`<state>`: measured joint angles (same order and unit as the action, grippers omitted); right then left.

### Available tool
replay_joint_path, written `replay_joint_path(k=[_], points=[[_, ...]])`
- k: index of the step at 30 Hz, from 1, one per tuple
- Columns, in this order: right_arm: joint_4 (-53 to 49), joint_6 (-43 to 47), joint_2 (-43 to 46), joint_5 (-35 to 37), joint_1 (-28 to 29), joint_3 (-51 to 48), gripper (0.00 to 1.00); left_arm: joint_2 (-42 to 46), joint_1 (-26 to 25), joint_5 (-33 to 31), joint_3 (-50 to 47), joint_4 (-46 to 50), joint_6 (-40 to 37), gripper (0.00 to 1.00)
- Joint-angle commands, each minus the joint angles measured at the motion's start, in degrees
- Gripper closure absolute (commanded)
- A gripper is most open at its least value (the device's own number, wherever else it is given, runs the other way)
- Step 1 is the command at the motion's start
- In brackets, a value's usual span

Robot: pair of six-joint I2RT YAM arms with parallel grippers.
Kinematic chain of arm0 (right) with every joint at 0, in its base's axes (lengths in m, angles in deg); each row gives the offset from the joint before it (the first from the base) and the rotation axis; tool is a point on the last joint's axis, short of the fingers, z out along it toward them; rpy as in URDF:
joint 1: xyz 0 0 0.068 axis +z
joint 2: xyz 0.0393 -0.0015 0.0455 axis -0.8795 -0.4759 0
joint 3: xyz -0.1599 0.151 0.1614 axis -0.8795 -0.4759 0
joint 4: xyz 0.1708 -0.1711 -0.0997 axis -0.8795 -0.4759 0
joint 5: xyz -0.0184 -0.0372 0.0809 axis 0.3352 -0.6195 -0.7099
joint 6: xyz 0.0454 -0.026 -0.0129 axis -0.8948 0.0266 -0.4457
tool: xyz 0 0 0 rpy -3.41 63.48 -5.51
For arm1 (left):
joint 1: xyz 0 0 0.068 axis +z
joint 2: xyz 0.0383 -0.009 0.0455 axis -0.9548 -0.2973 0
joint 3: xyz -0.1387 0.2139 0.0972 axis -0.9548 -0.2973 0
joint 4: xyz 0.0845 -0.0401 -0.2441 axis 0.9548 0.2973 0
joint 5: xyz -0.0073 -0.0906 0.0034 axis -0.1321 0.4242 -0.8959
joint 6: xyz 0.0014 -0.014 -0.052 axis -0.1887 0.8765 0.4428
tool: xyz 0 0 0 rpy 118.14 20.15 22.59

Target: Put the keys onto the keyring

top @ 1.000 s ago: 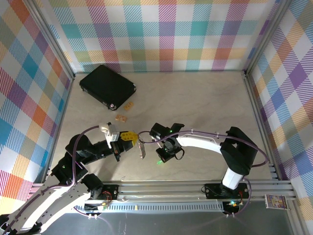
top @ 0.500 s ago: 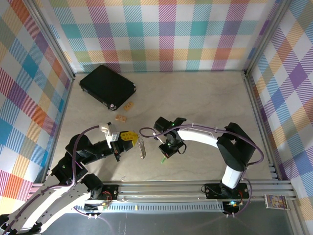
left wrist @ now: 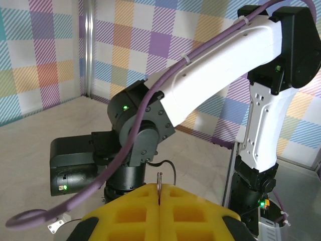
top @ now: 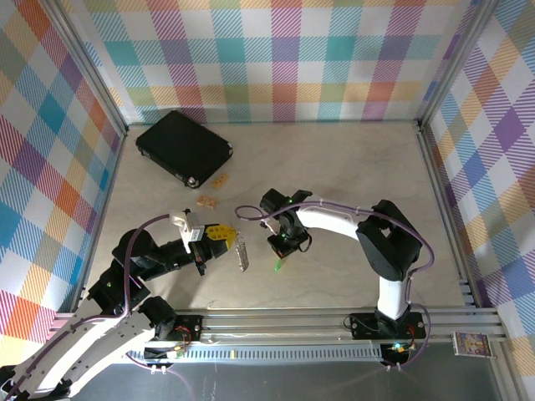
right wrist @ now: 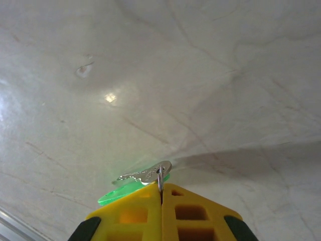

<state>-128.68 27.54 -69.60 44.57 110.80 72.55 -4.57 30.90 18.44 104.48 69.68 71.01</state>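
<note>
Since the left gripper point(left wrist: 159, 197) is clenched on the thin keyring point(left wrist: 159, 179) and the right gripper point(right wrist: 161, 195) on a wire loop point(right wrist: 160, 176) carrying the key point(right wrist: 144, 175) and green tag point(right wrist: 120, 192), the right should align that loop with the keyring's split and feed slowly. That split is too small to see. The silver piece point(top: 242, 252) dangling beside the left gripper in the top view can't be identified.

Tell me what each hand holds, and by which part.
Left hand: shut on the keyring, pinching its thin wire. Right hand: shut on the thin wire loop carrying a key and green tag.
</note>
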Motion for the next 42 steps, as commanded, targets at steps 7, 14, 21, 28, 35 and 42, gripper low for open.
replay_joint_path(k=[7,14,21,28,35,42], points=[[-4.19,-2.81,-3.93,-0.02,-1.00,4.75,0.96,0.37,0.54,0.24,-0.50,-3.69,0.40,1.00],[-2.00,-5.41,-4.67,0.72,-2.96,4.85,0.95,0.99,0.60,0.15,-0.93,-4.63,0.41,1.00],[-2.87,-5.30,-6.79,1.03,-2.89,7.20,0.92,1.58,0.58,-0.81,-1.11,-4.70,0.29,1.00],[-2.47,-5.84,-6.84,0.84,-2.97,7.21,0.84,1.56,0.54,-0.64,-1.20,-4.97,0.38,1.00],[-0.79,-7.34,-6.01,-0.66,-3.24,6.86,0.77,1.53,0.56,-0.16,-1.31,-5.29,0.64,1.00],[0.34,-8.14,-5.70,-1.49,-3.77,6.25,0.78,1.63,0.55,-0.02,-1.38,-5.40,0.78,1.00]])
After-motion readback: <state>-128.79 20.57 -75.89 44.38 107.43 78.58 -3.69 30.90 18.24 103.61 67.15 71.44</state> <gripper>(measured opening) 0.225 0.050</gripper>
